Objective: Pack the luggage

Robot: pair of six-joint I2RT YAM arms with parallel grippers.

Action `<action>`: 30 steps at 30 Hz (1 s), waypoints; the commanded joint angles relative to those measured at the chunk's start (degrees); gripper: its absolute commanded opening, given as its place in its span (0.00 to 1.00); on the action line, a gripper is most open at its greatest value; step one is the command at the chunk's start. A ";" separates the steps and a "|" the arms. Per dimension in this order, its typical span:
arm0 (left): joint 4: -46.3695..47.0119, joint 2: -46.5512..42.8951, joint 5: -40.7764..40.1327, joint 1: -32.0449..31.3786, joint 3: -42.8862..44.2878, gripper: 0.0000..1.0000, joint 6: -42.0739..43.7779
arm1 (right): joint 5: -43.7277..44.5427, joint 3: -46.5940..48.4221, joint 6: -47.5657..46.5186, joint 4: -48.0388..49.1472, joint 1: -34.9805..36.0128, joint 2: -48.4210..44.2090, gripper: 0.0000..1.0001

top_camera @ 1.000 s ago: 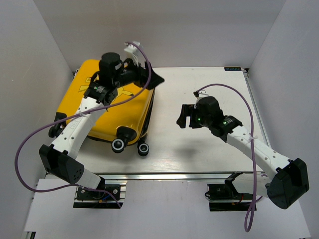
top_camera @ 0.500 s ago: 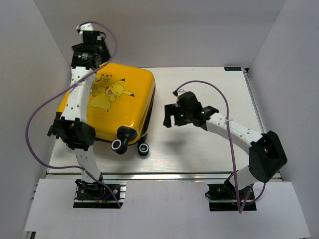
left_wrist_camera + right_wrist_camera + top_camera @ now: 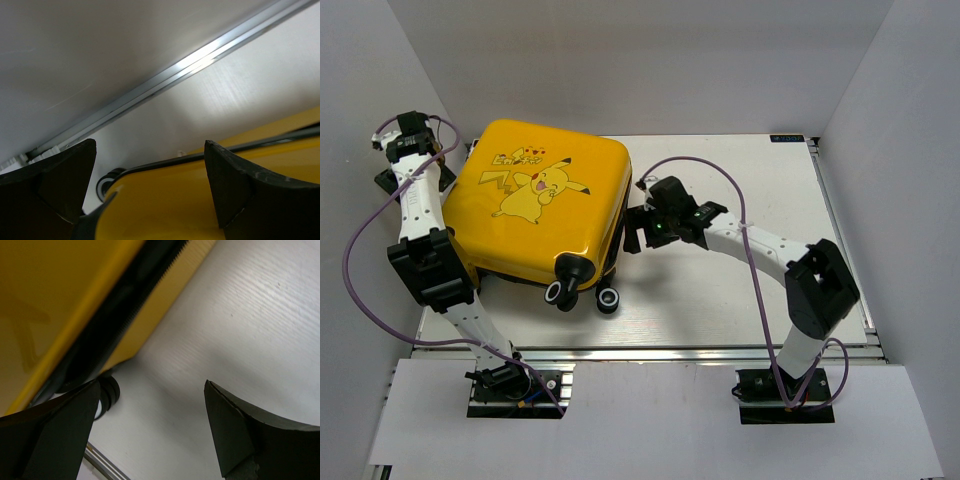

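On the pale bench (image 3: 740, 290) between white walls (image 3: 670, 60), the closed yellow luggage (image 3: 540, 215) lies toward the far-left corner, with the left gripper (image 3: 150, 144) over its far-left edge and the right gripper (image 3: 152, 382) beside its right side, both spread wide and empty.

You work at a white table (image 3: 780, 170) enclosed by plain pale walls (image 3: 700, 60) on three sides. An aluminium rail (image 3: 650, 352) edges its near side. Lighting appears diffuse.

The luggage (image 3: 540, 215) hogs the table's (image 3: 740, 310) left half. Right half's wide open, left pincer (image 3: 148, 147) tucked between luggage and side wall (image 3: 365, 220).
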 commanded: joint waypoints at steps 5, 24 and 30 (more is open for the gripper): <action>1.22 -7.71 3.44 4.93 -11.08 0.98 -1.97 | 1.06 19.91 -1.31 -2.41 0.62 11.41 0.89; 28.73 -27.58 56.79 0.55 -47.48 0.98 1.90 | 11.69 35.89 -1.05 -7.45 -5.79 14.79 0.89; 32.32 -29.25 59.60 -4.28 -55.66 0.98 0.23 | 12.13 24.39 1.14 -6.39 -9.58 6.00 0.89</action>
